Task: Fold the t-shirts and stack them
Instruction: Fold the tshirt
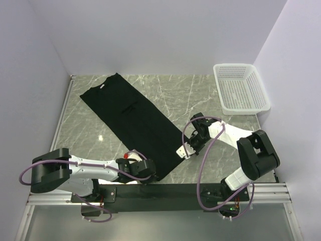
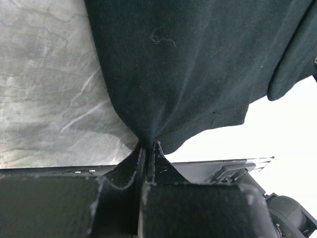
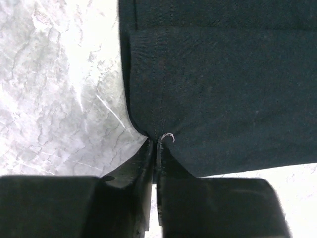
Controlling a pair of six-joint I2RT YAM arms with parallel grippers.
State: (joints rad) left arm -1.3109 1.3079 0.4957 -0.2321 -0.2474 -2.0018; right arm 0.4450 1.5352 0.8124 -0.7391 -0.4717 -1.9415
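T-shirt (image 1: 131,118), black, lies as a long diagonal strip on the marble table (image 1: 200,95). Left gripper (image 2: 148,148) pinches one near hem corner; right gripper (image 3: 156,141) pinches the other.

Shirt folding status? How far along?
Done: the black cloth t-shirt looks folded lengthwise into a long strip. In hand: left gripper and right gripper each pinch its near hem. Left: crosswise folds and stacking; no stack or second shirt in view.

Bright, even overhead light; wrist views overexposed at lower right, foreground soft.
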